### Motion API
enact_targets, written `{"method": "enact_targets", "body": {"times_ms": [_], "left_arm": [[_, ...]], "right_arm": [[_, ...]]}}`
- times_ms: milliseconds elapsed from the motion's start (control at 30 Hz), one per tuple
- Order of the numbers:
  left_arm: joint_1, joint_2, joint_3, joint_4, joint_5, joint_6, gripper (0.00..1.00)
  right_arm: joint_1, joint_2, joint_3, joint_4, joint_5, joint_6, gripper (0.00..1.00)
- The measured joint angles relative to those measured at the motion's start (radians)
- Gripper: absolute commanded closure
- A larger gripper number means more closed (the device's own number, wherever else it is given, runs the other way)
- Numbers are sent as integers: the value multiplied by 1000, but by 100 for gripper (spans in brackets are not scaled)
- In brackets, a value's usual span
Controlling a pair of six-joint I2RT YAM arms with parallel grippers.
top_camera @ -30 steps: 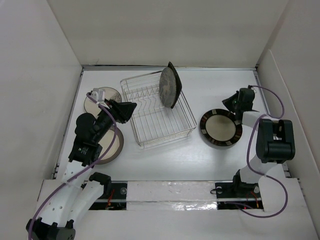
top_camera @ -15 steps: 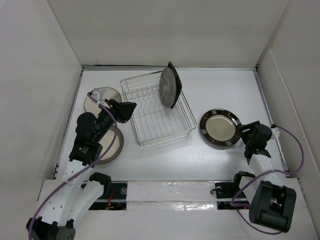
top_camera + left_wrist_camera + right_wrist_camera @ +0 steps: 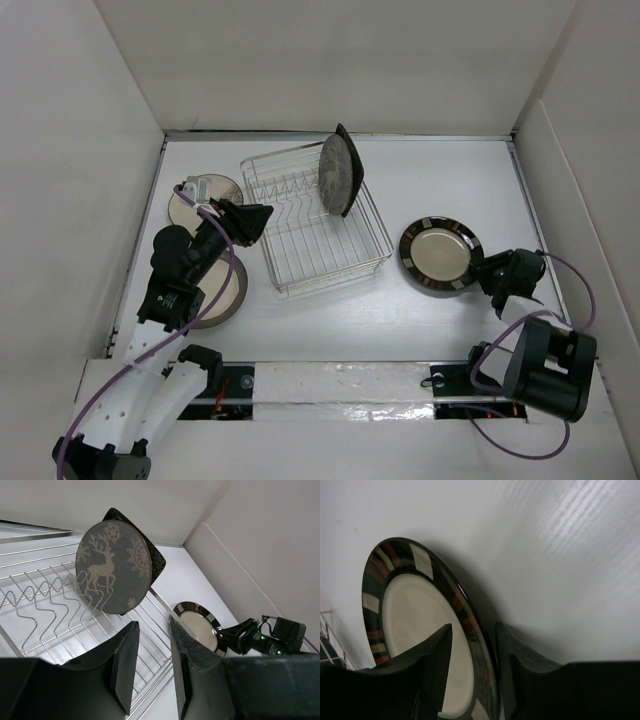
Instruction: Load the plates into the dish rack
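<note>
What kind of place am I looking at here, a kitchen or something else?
Probably a robot test bench, not a kitchen. Bare white panels box in a white table, the left arm and right arm are bolted at its edge, and a dish rack and plates sit there.

The left arm (image 3: 185, 265) is covering much of the brown plate (image 3: 228, 290) on the worktop's (image 3: 330, 320) near left. In the dish rack (image 3: 300, 240), the deer plate (image 3: 112, 567) is hiding most of the square plate (image 3: 155, 562). The right fingers (image 3: 515, 670) are masking part of the striped plate's (image 3: 410, 610) rim; contact is proving impossible to judge.
</note>
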Motion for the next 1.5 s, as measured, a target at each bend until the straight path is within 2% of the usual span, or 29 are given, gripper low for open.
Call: {"method": "enact_targets", "body": {"times_ms": [133, 233, 267, 300, 433, 533, 667, 767, 900, 1000, 1067, 1300, 1500], "left_arm": [[0, 0, 0, 0, 0, 0, 72], [0, 0, 0, 0, 0, 0, 72], [0, 0, 0, 0, 0, 0, 72], [0, 0, 0, 0, 0, 0, 72], [0, 0, 0, 0, 0, 0, 72], [0, 0, 0, 0, 0, 0, 72], [0, 0, 0, 0, 0, 0, 72], [0, 0, 0, 1, 0, 0, 72], [0, 0, 0, 1, 0, 0, 72], [0, 0, 0, 0, 0, 0, 72], [0, 0, 0, 0, -1, 0, 72], [0, -1, 0, 0, -3, 0, 72], [0, -1, 0, 0, -5, 0, 72]], "right_arm": [[-39, 112, 23, 102, -94, -3, 58], [-43, 172, 34, 150, -137, -16, 84], [-50, 186, 34, 166, -163, -16, 97], [-51, 193, 33, 190, -195, -9, 100], [-47, 127, 24, 253, -234, 32, 100], [-36, -28, -2, 155, -183, 40, 100], [22, -298, 13, -24, -35, 0, 100], [55, -401, 98, -148, 43, -35, 100], [117, -402, 289, -204, 99, -86, 100], [234, -343, 478, -204, 156, -151, 100], [355, -272, 624, -198, 199, -215, 100], [765, 72, 1120, -170, 297, -437, 100], [963, 396, 1444, -217, 407, -600, 100]]}}
